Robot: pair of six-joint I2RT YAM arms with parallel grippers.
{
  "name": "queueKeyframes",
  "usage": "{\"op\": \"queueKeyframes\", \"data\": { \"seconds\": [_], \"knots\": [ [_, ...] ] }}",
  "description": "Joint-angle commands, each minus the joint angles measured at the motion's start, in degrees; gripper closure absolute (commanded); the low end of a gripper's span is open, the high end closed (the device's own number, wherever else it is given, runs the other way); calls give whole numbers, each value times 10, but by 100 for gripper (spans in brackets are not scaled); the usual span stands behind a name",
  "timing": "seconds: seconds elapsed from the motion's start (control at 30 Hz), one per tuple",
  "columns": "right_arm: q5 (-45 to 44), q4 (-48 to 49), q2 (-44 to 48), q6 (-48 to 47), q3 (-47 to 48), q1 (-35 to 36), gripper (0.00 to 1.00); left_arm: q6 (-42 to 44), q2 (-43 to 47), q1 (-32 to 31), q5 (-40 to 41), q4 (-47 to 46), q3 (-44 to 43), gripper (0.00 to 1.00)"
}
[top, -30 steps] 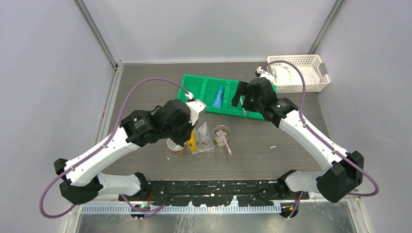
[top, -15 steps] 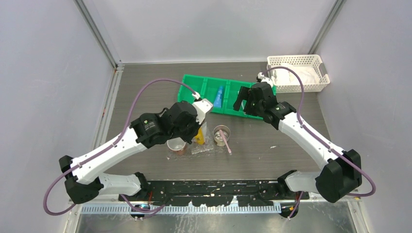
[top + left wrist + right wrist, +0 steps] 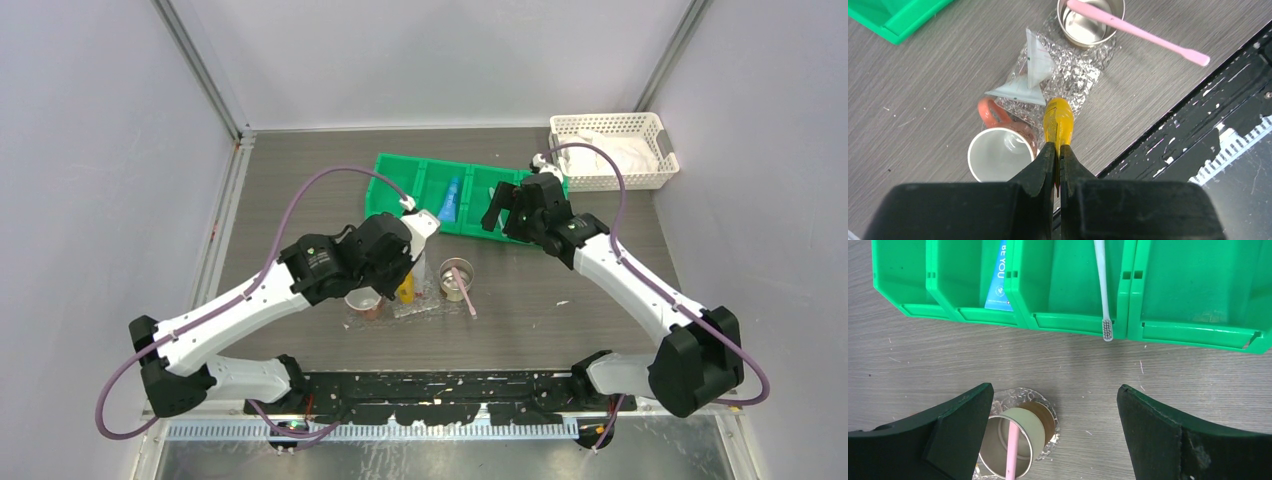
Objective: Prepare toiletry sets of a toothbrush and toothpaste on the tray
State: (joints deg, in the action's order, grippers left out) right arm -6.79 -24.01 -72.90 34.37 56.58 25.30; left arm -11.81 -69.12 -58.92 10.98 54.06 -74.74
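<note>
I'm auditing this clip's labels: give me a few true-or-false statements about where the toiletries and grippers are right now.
The left gripper is shut on the yellow-orange toothpaste tube. True.
The pale pink toothbrush lies in the green plastic bin. False: it stands in the round metal cup.
The right gripper is open and empty. True.
The grey-silver toothbrush lies on the crinkly clear tray. False: it lies in the green bin.

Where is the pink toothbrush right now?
Mid-table in the top view, the pink toothbrush leans in the metal cup at the right end of the clear tray, near the green bin.
</note>
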Motion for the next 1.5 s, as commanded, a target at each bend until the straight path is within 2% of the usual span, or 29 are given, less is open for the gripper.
{"op": "queueKeyframes", "data": {
  "seconds": [0.0, 0.6, 0.77, 1.03, 1.2, 1.47],
  "knots": [
    [11, 33, -4, 5, -6, -5, 0, -10, 15, -3, 10, -3, 8, 97],
    [33, 51, -14, 8, -20, -16, 0, -3, 6, -2, 24, -48, 51, 95],
    [42, 52, -18, 6, -17, -21, 0, -3, -3, -1, 25, -65, 65, 86],
    [51, 50, -34, -1, 2, -25, 0, -5, -14, 11, 23, -94, 94, 83],
    [60, 23, -80, -17, 82, -28, 0, -3, -7, 15, 32, -84, 81, 83],
    [167, -58, -262, -35, 333, -28, 3, 2, 45, 16, 65, -53, 61, 80]
  ]
}}
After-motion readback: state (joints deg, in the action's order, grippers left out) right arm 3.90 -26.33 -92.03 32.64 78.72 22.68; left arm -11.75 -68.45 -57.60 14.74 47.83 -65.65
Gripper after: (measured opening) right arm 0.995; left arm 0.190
